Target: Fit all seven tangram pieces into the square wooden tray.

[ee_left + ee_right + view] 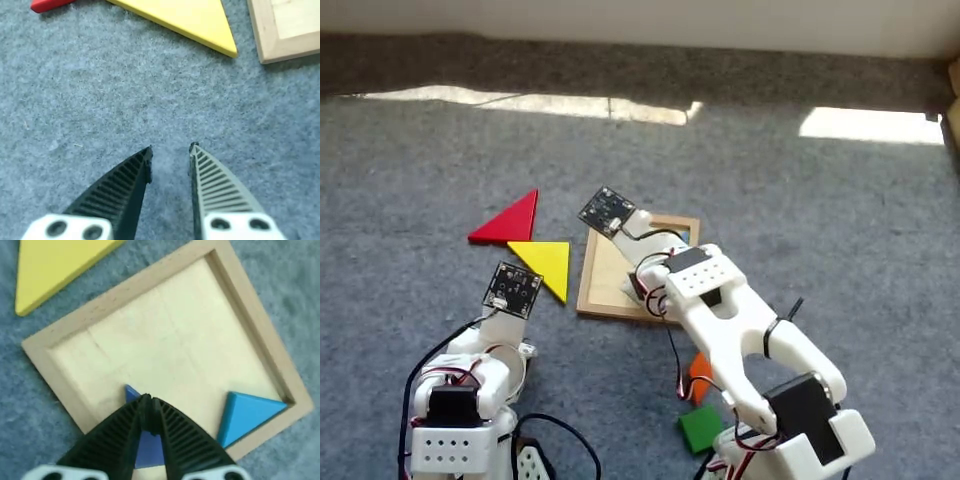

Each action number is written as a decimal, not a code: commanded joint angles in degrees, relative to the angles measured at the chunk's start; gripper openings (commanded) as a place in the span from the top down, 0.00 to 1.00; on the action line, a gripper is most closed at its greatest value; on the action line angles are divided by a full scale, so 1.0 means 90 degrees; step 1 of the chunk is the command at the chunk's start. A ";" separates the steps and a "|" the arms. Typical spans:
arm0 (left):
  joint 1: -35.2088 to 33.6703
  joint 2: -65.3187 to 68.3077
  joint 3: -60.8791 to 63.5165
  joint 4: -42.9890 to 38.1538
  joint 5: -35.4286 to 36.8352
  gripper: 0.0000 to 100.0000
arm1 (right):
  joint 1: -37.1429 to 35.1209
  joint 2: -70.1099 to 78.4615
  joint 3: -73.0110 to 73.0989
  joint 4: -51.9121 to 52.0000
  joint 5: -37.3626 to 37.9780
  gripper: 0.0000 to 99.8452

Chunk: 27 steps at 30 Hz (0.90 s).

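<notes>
Grey carpet (840,220) carries everything. The high view shows the red triangle (510,222) whole, with the yellow triangle (545,265) just below it and beside the square wooden tray (610,275). It also shows an orange piece (698,372) and a green piece (700,428) down by the right arm's base, the orange one partly hidden by the arm.

The right wrist view looks into the tray, which that arm covers from above. A light blue triangle (247,412) sits in 1 corner against the rim. The right gripper (149,402) hangs over a darker blue piece (149,450) on the tray floor, its 2 fingers drawn together at the tips. Most of that piece is masked, so its shape and whether it is pinched cannot be made out.

The left gripper (170,149) is low over bare carpet, fingers parted and holding nothing. Beyond it, the yellow triangle, a sliver of red and 1 tray corner are cut off at the frame edge.
</notes>
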 commanded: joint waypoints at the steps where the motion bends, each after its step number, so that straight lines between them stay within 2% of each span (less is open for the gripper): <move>1: 0.0073 -0.0317 0.0122 0.0029 0.0010 0.87 | 0.0327 0.0015 0.0083 0.0689 0.0459 0.99; 6: 0.0073 -0.0317 0.0122 0.0029 0.0010 0.87 | 0.0288 -0.0278 -0.0230 0.1714 0.0889 0.99; 14: 0.0073 -0.0317 0.0122 0.0029 0.0010 0.87 | 0.0327 -0.0933 -0.0230 0.1861 0.0918 0.99; 22: 0.0073 -0.0317 0.0122 0.0029 0.0010 0.87 | 0.0689 -0.2281 -0.0122 0.2818 0.0869 0.99; 24: 0.0073 -0.0317 0.0122 0.0029 0.0010 0.87 | 0.0786 -0.2701 -0.0083 0.3013 0.0596 0.99; 27: 0.0073 -0.0317 0.0122 0.0029 0.0010 0.87 | 0.0864 -0.3023 0.0103 0.3131 -0.0645 0.99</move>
